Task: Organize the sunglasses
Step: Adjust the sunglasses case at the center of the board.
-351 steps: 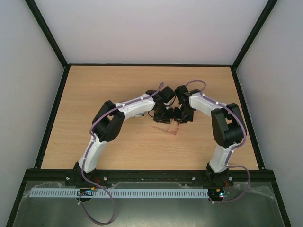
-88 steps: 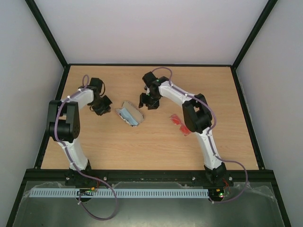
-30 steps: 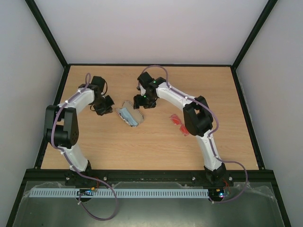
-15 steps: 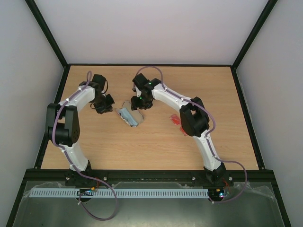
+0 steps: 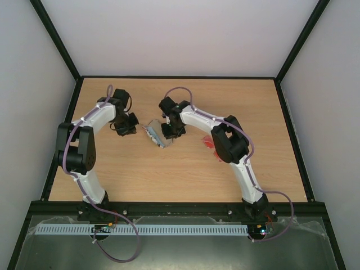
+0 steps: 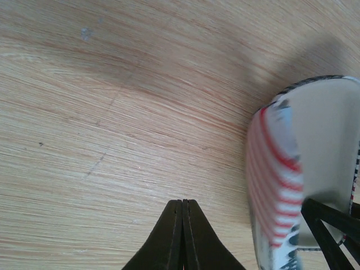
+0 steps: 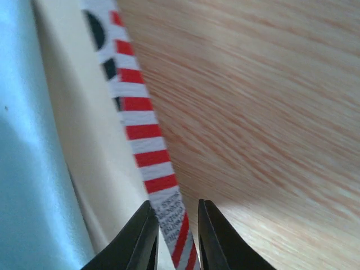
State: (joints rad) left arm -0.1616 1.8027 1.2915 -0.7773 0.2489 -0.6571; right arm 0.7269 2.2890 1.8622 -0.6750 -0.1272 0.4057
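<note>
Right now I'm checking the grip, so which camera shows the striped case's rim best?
Right wrist: the rim of the striped case runs large and sharp between the jaws of the right gripper. Left wrist catches only one blurred end. Top external shows the case small, partly covered by that gripper.

The sunglasses [image 5: 207,142] lie on the desk right of centre, toward its right edge. Their red lenses show past the right arm's elbow, which covers part of one. Whether the temples are folded cannot be told.
</note>
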